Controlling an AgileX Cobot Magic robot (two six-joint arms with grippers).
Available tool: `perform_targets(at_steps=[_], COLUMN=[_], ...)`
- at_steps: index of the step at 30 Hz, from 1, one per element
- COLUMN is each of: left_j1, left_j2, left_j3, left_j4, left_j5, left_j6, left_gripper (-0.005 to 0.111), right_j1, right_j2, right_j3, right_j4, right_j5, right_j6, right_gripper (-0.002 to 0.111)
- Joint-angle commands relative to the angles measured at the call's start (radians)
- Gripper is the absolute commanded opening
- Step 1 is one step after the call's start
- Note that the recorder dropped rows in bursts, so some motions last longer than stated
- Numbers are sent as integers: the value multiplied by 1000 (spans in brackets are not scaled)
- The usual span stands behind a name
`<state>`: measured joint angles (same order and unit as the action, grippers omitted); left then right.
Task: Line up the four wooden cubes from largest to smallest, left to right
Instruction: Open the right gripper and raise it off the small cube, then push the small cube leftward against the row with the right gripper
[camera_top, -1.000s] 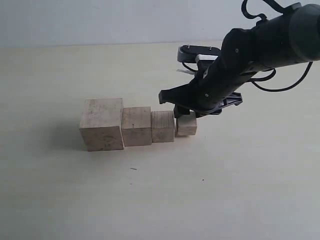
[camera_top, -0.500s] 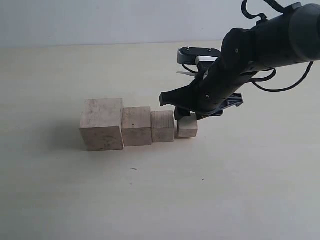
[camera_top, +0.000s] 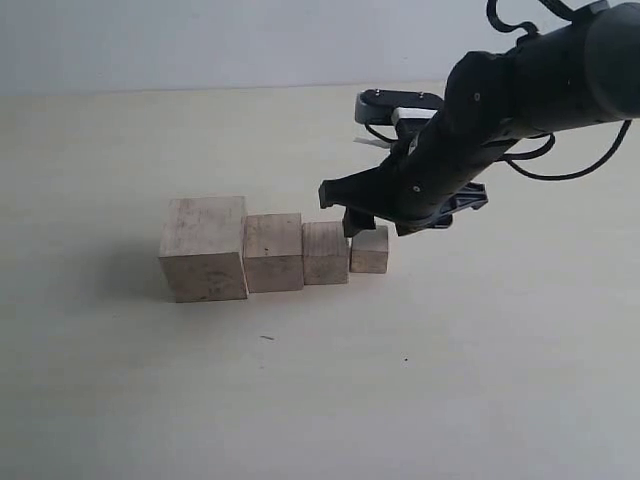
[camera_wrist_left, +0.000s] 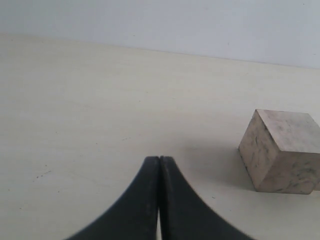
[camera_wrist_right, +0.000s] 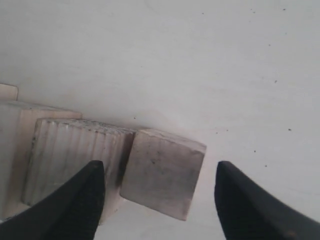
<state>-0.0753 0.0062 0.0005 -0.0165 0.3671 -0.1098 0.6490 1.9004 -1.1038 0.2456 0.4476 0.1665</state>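
The four wooden cubes stand in a row on the table. From the left they are the largest (camera_top: 205, 248), the second (camera_top: 273, 252), the third (camera_top: 325, 252) and the smallest (camera_top: 369, 250). My right gripper (camera_top: 366, 226) hovers just over the smallest cube (camera_wrist_right: 162, 172), open. Its fingers (camera_wrist_right: 82, 197) stand on either side of the cube with a gap on both sides. The smallest cube sits slightly skewed beside the third cube (camera_wrist_right: 75, 157). My left gripper (camera_wrist_left: 159, 160) is shut and empty, high over the table, with one cube (camera_wrist_left: 282, 150) off to its side.
The pale tabletop (camera_top: 300, 400) runs back to a light wall (camera_top: 200, 40). The right arm's black body and cables (camera_top: 540, 90) hang over the table's back right.
The right jaws have spread apart and let go of the smallest cube, which now rests on the table beside the third cube. The arm has stayed at about the same height.
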Motion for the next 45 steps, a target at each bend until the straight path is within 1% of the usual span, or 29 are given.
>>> perform_targets(at_steps=[1,6,9,12,13,15,22,31,45], left_j1=[-8,-8,-8,-8,-8,-8,-8,-8,-8], left_j2=[-6,-6,-6,-6,-6,-6,-6,-6,-6], left_j3=[0,0,0,0,0,0,0,0,0], left_j4=[2,2,2,2,2,2,2,2,2], left_j5=[-8,-8,-8,-8,-8,-8,-8,-8,-8], left_j6=[0,0,0,0,0,0,0,0,0], left_gripper=[0,0,0,0,0,0,0,0,0], right_j1=[-5,-5,-21,-40,-45,-55,-57,-57,-55], right_j2=[-50,-84,-79,-68,-63,-52,0,39,70], right_j3=[2,2,2,2,2,2,-8,-21,-21], right_j4=[-18,-104,-173,-255,-276,-298,-306,-306,-304], right_j5=[2,2,2,5,7,-1,-63,-123,-100], right_j6=[-10,-10,21,111,137,176,176,176,174], right_gripper=[61,56,46,36,34,35,41,41,41])
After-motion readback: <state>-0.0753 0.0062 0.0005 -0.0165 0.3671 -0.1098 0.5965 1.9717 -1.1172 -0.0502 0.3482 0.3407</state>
